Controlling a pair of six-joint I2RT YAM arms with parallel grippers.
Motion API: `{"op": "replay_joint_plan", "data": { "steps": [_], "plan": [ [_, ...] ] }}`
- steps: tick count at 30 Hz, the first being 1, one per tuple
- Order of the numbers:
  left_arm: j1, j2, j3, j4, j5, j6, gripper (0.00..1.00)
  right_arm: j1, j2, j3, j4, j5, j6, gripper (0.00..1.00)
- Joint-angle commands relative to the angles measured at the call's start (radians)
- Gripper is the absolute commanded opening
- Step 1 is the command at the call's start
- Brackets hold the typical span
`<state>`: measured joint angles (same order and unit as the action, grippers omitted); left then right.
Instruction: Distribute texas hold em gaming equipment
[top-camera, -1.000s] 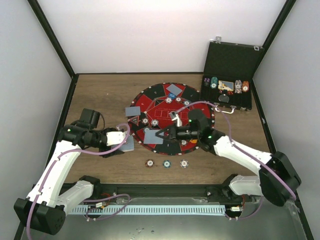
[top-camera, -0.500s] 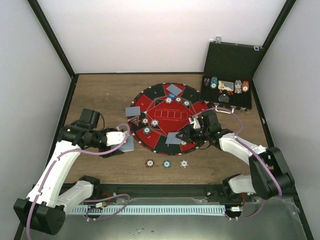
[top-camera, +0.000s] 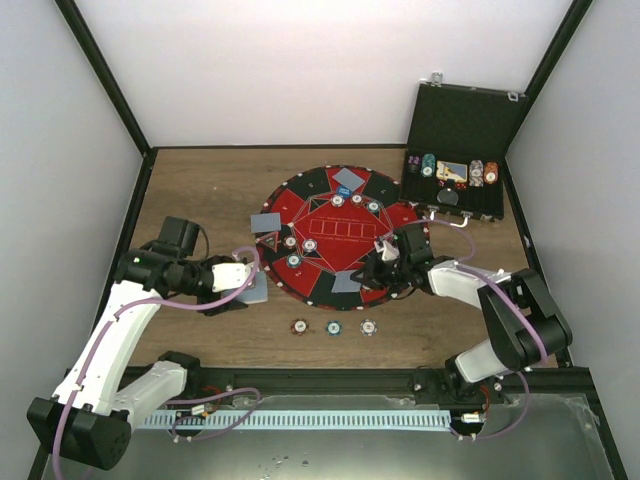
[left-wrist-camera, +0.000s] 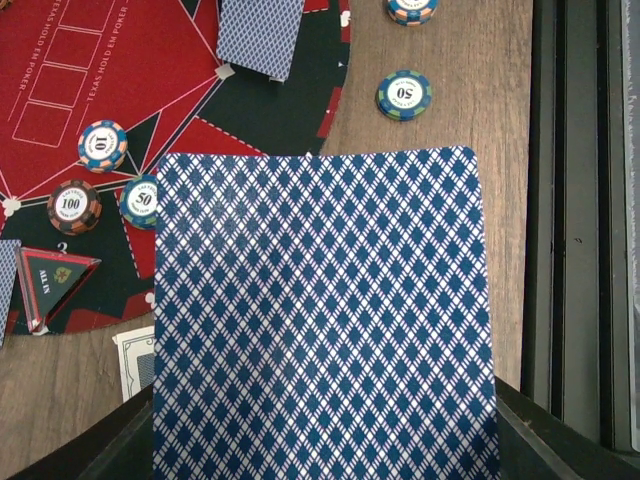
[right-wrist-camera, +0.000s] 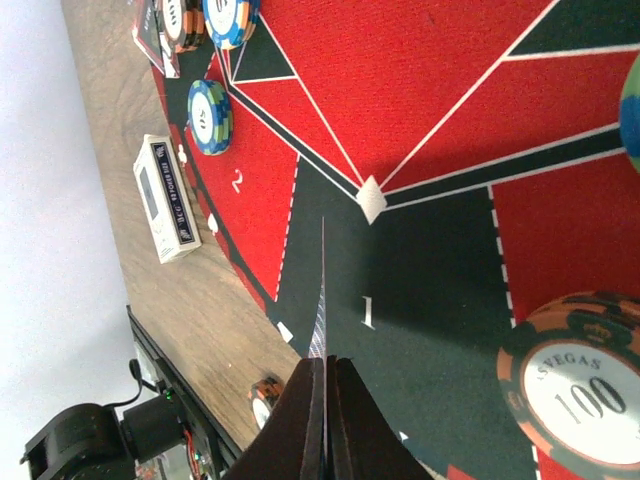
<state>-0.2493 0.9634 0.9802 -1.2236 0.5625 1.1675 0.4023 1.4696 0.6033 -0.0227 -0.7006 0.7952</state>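
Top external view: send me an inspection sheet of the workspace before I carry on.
Surface: wooden table, round mat centred.
Job's things: cards and chips on the mat; three chips in a row on bare wood before it.
Clutter: open black case far right, stored chips inside.
Grippers: left gripper holding a blue-backed deck of cards; right gripper shut on an edge-on card over the mat.
Cables: purple cables along both arms.
Surroundings: white walls, black frame.

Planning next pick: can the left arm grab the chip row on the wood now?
Probably not yet: the left gripper is holding a deck of cards. The chip row itself lies uncovered.
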Motion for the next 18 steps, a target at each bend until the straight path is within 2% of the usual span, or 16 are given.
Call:
{"op": "replay_joint_plan", "data": {
  "steps": [1, 3, 5, 7, 8, 10, 13, 18],
  "plan": [
    [0.002, -0.009, 0.036, -0.013, 0.037, 0.018, 0.04, 0.016, 0.026, 0.031, 0.037, 0.051, 0.018, 0.01],
    [0.002, -0.011, 0.040, -0.014, 0.035, 0.018, 0.04, 0.017, 0.038, 0.033, 0.026, 0.062, 0.011, 0.01],
    [0.002, -0.012, 0.041, -0.016, 0.034, 0.018, 0.04, 0.019, 0.041, 0.033, 0.005, 0.075, -0.001, 0.07],
    [0.002, -0.012, 0.042, -0.017, 0.034, 0.019, 0.04, 0.020, 0.028, 0.026, -0.023, 0.093, -0.014, 0.17],
    [0.002, -0.012, 0.041, -0.016, 0.034, 0.020, 0.04, 0.020, 0.012, 0.023, -0.039, 0.106, -0.020, 0.26],
    [0.002, -0.012, 0.041, -0.016, 0.033, 0.020, 0.04, 0.020, -0.026, 0.015, -0.077, 0.131, -0.032, 0.35],
    [0.002, -0.009, 0.041, -0.017, 0.036, 0.022, 0.04, 0.020, -0.090, 0.015, -0.156, 0.176, -0.057, 0.42],
    [0.002, -0.006, 0.043, -0.016, 0.039, 0.023, 0.04, 0.020, -0.171, 0.052, -0.351, 0.292, -0.118, 0.47]
  ]
}}
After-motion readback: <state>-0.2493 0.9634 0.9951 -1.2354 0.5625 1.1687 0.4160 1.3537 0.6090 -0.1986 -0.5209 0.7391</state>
